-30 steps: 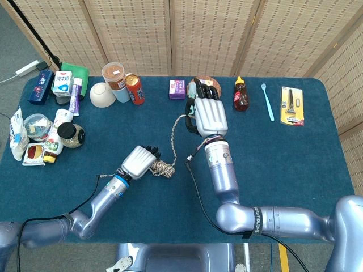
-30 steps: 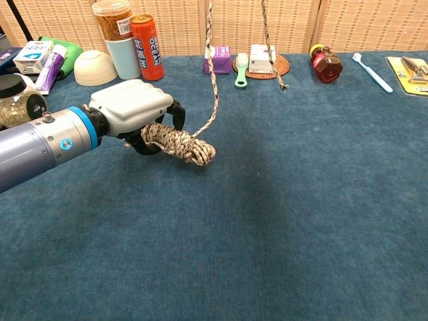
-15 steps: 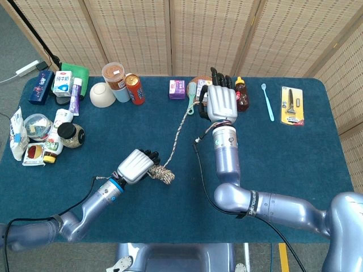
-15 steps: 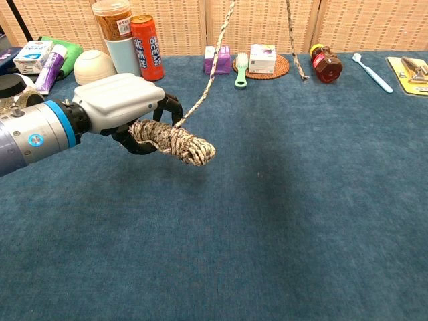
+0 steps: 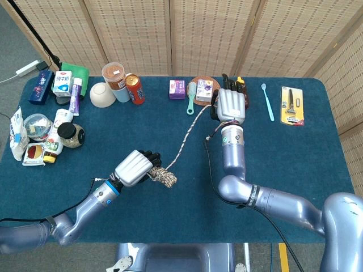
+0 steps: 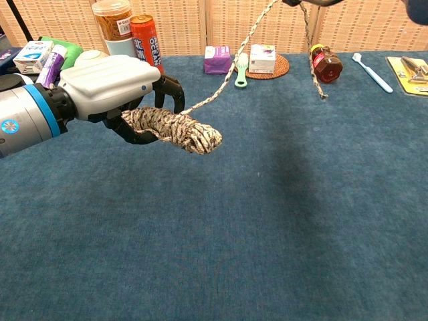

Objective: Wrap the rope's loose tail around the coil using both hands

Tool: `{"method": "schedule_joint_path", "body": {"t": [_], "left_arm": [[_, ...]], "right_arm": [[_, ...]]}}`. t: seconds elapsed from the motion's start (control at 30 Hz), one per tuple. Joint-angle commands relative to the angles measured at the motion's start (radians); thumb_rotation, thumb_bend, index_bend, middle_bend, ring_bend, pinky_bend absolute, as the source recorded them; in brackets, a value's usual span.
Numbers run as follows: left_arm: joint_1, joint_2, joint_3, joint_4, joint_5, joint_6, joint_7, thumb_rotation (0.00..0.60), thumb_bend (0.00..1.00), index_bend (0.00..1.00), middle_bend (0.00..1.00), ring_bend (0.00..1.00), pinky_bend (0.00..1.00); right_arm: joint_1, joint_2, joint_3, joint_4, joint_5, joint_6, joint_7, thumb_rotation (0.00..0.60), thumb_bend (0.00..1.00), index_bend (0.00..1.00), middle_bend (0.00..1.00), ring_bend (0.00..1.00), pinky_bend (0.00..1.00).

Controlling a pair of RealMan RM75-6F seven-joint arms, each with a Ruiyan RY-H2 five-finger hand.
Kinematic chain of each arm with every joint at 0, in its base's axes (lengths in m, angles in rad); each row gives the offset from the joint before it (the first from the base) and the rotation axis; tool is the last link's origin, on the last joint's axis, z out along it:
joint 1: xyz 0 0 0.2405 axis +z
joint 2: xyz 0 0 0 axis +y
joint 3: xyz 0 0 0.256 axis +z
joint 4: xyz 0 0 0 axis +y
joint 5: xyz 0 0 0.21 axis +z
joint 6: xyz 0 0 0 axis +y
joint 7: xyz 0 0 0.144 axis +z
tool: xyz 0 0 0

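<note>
My left hand [image 5: 134, 168] [image 6: 110, 83] grips one end of a mottled rope coil [image 6: 175, 130] [image 5: 163, 176] and holds it above the blue table. From the coil the loose tail [image 5: 187, 138] [image 6: 227, 79] runs taut up and to the right into my right hand [image 5: 230, 105], which holds it raised near the table's back. Past that hand a short end of the tail [image 6: 313, 53] dangles. In the chest view only dark fingertips of the right hand show at the top edge.
Along the back stand a red can [image 5: 135, 88], a white bowl [image 5: 102, 94], a purple box [image 5: 177, 89], a green brush [image 5: 190, 102], a syrup bottle [image 6: 325, 64] and a toothbrush [image 5: 267, 101]. Jars and packets [image 5: 44, 131] crowd the left edge.
My right hand has carried the tail rightwards and further back, pulling it taut. My left hand has lifted the coil slightly and come nearer the chest camera.
</note>
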Motion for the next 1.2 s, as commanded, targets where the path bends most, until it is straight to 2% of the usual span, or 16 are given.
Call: {"method": "schedule_joint_path", "body": {"t": [0.03,0.53,0.83,1.2], "left_arm": [[0.0,0.009,-0.006,-0.013,0.004,0.004,-0.01,0.6,0.4,0.55,0.35,0.41,0.61],[-0.002,0.02,-0.042,-0.049,-0.017,-0.001,-0.089,0.6,0.4,0.55,0.35,0.41,0.61],[-0.006,0.009,-0.079,-0.063,-0.06,-0.01,-0.132,0.6,0.4,0.55,0.35,0.41,0.61],[-0.008,0.002,-0.118,-0.098,-0.105,0.0,-0.087,0.6,0.41,0.55,0.35,0.41,0.61]], "right_arm": [[-0.014,-0.019,-0.026,0.044,0.004,-0.034,0.019,0.6,0.55,0.64,0.0,0.0,0.0],[-0.072,-0.091,-0.117,0.139,-0.039,-0.113,0.099,0.6,0.55,0.64,0.0,0.0,0.0],[-0.122,-0.119,-0.19,0.104,-0.137,-0.079,0.132,0.6,0.56,0.64,0.0,0.0,0.0],[-0.199,-0.154,-0.295,0.045,-0.272,-0.079,0.19,0.6,0.57,0.63,0.0,0.0,0.0]]}}
